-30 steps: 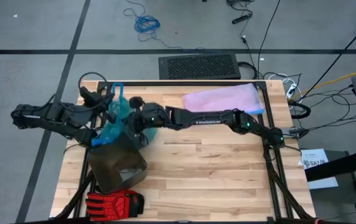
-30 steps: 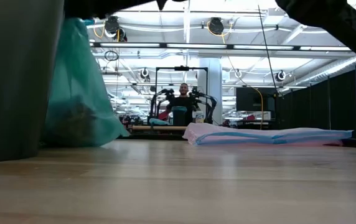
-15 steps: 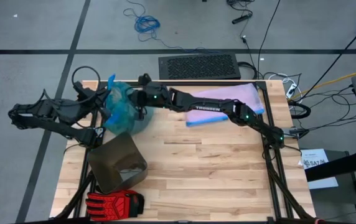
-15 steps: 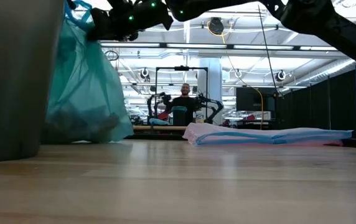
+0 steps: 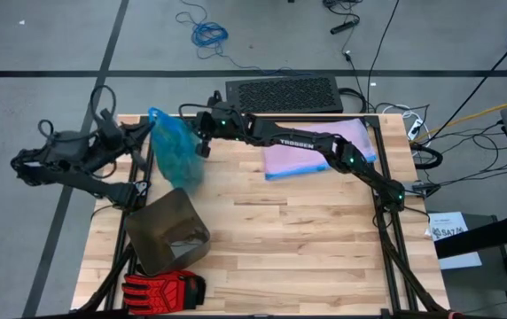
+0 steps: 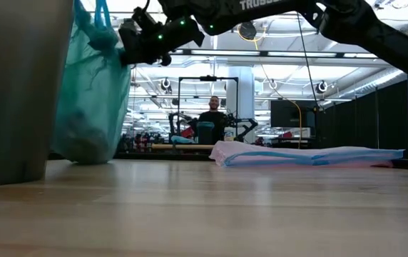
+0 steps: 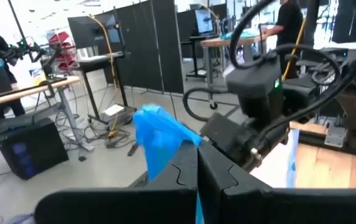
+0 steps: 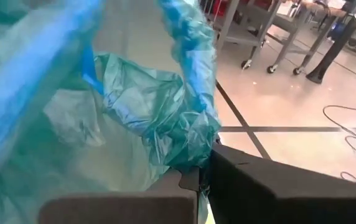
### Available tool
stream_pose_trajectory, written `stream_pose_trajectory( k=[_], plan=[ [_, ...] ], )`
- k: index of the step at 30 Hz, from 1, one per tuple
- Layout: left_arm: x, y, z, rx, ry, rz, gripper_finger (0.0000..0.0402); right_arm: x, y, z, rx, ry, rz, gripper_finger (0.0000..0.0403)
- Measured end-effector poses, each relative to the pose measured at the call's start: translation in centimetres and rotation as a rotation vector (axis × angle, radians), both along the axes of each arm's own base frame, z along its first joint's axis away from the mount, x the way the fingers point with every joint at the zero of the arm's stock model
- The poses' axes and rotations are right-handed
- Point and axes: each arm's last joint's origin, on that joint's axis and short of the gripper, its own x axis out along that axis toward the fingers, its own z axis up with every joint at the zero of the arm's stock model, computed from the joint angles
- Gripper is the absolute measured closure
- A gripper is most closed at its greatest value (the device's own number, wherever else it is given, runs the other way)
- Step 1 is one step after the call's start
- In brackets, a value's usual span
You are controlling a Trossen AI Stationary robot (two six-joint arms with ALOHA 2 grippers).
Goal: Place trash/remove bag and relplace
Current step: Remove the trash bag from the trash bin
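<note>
1. High view reads "TROSSEN" in white along the right arm's forearm; low view shows the same lettering cut off at the frame's top
2. Holds the bag [image 5: 173,151] hanging by its top between both grippers, over the table's [image 5: 307,239] far left corner
3. Left gripper [image 5: 144,131] pinched tight on a blue drawstring loop [image 7: 159,140]
4. Right gripper [image 5: 202,140] clamped on bunched teal plastic at the bag's neck
5. Stands apart from the bin [image 5: 167,232], nearer the table's back

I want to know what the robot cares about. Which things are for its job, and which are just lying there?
For the job:
- teal bag, held up by both end effectors
- dark bin, lying on the table

Just lying about:
- red-and-black glove
- lilac bag
</note>
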Motion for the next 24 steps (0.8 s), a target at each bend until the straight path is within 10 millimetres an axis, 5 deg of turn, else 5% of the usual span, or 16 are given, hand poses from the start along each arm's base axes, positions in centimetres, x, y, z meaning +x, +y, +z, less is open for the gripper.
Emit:
stream_pose_trajectory(
  k=[6, 15, 24],
  plan=[
    [-0.1, 0.0, -0.5, -0.045, 0.012, -0.021, 0.0401, 0.1, -0.1, -0.2, 0.035, -0.01, -0.011, 0.0393],
    [0.8, -0.3, -1.7, -0.158, 0.07, -0.044, 0.0399, 0.1, 0.2, -0.2, 0.036, -0.01, -0.005, 0.0302],
    [2.4, -0.6, -2.0, -0.075, 0.181, -0.061, 0.0311, 0.2, 0.6, -0.2, 0.04, -0.006, 0.001, 0.0262]
  ],
)
